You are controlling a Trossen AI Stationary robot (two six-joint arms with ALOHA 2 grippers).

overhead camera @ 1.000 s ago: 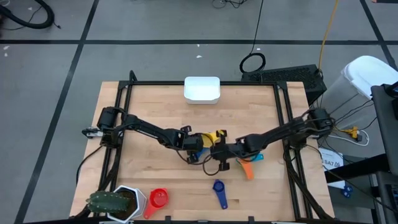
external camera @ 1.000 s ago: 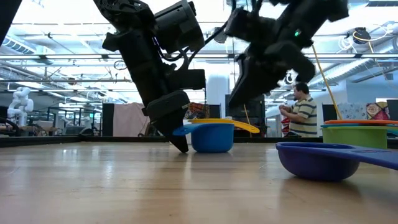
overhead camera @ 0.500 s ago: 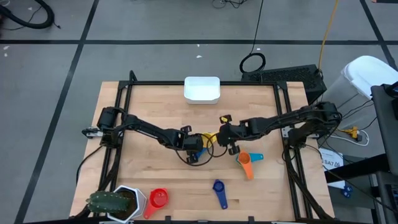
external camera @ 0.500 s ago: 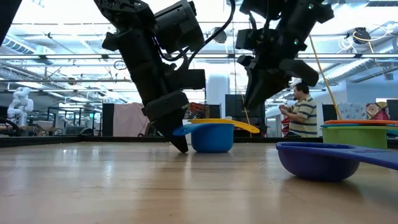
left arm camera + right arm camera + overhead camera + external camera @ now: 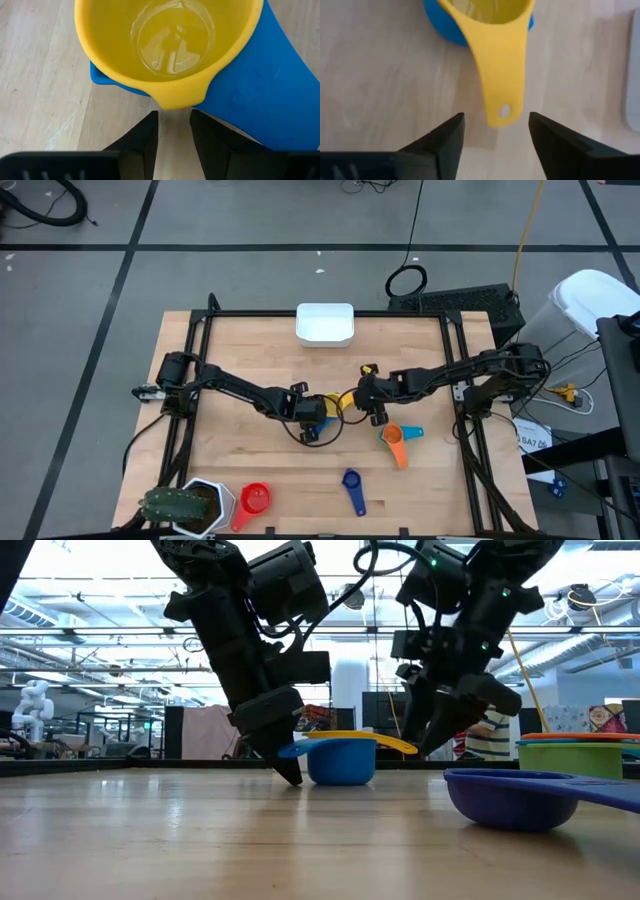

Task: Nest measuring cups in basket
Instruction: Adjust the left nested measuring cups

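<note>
Right gripper (image 5: 366,370) — down, back, off cups.

**Even overhead light, backlit low view, soft close-ups**

Overhead, the light wooden tabletop (image 5: 250,450) is evenly and brightly lit, with only faint, short shadows under the arms. At table height, ceiling strip lights and bright windows behind turn both arms into near-silhouettes, and the nearest wood is blurred. The dark blue plastic measuring cup (image 5: 520,798) at that picture's edge is soft too. In the left wrist picture, the glossy yellow plastic measuring cup (image 5: 167,45) carries pale reflections in its bottom. The right wrist picture is slightly soft, its dark fingers (image 5: 445,145) blurred.
</note>
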